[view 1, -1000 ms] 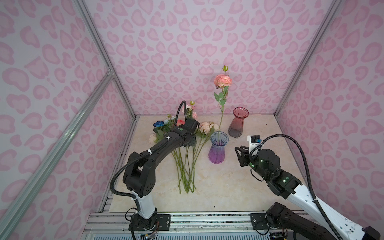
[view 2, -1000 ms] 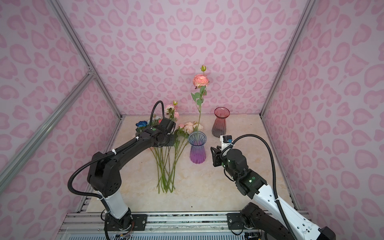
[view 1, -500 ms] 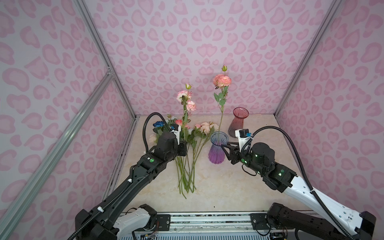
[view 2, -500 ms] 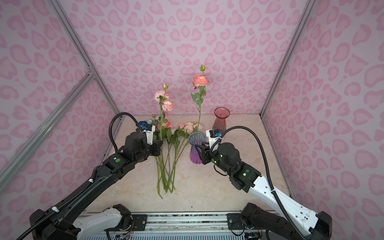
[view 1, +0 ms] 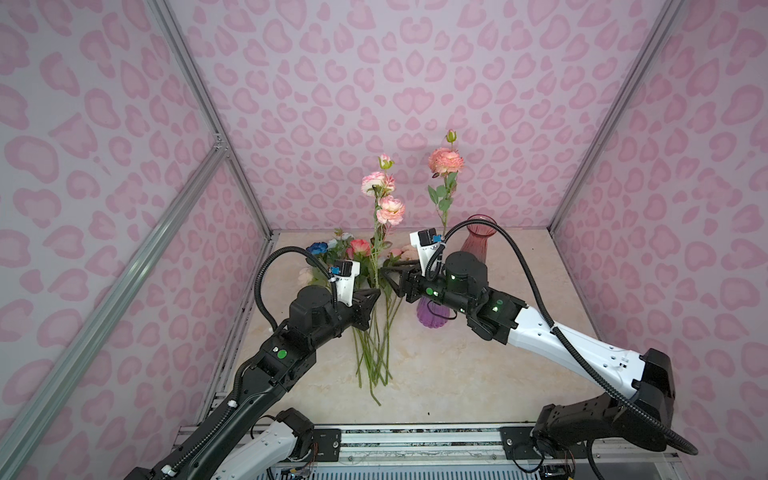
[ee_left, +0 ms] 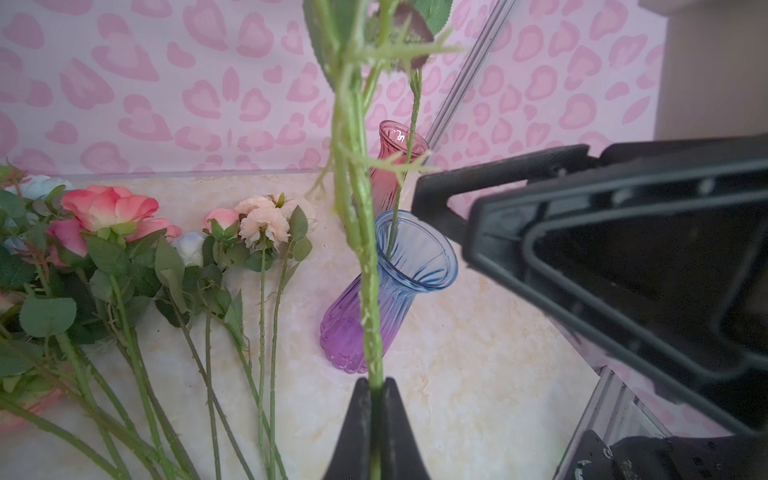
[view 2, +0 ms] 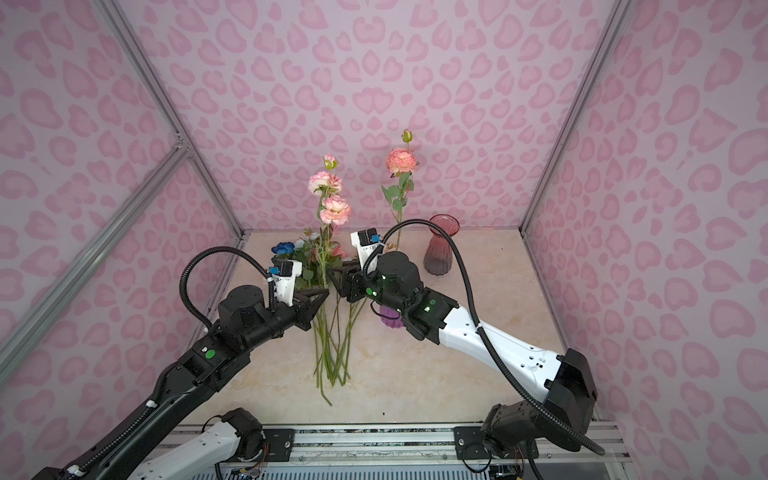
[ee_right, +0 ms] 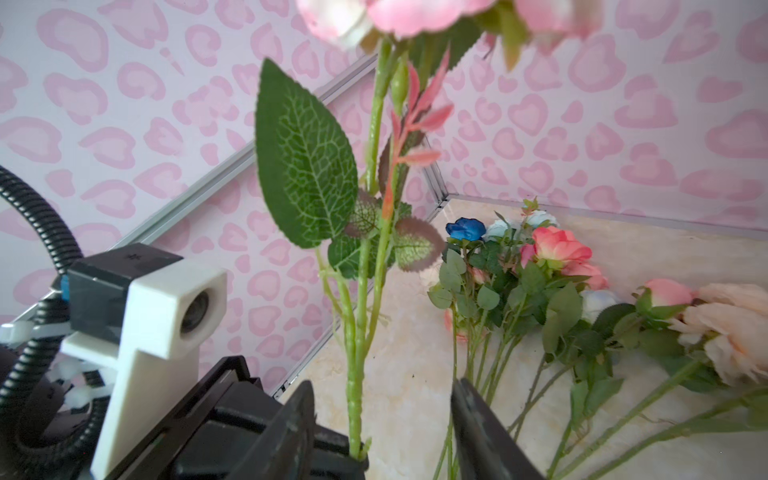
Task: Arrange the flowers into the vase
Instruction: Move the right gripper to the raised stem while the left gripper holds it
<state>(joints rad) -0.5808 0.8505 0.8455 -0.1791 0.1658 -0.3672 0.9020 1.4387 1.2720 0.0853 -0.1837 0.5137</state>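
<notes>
— Flowers [view 1: 374, 328], where are they?
— Most lie in a loose bunch on the table [view 1: 457, 374], left of the middle in both top views; heads toward the back wall, stems fanned toward the front; a blue rose [view 1: 318, 248] sits at the bunch's far left edge.
— Any in a vase?
— One; a peach rose [view 1: 445, 161] stands upright in the blue vase [ee_left: 415, 266], its stem dropping through the mouth in the left wrist view; that vase's purple base shows under the right arm in both top views; the red vase [view 1: 478, 245] stands behind it, nearer the back wall.
— And the left gripper [view 1: 377, 291]?
— Clamped tight on the held flower [view 1: 390, 210]; the jaws pinch its green stem low down; it rises upright above the bunch, with two pink blooms and a bud on top; the part below the jaws I cannot tell from the bunch.
— The right gripper [view 1: 386, 269]?
— Parted about halfway, gripping nothing; it faces the left gripper from across the bunch, tips close beside the held flower, a little higher up the stem than the pinch; in the right wrist view the stem shows between its fingers [ee_right: 478, 419] with a gap on each side; whether it is truly between them or just beyond the tips, I cannot tell.
</notes>
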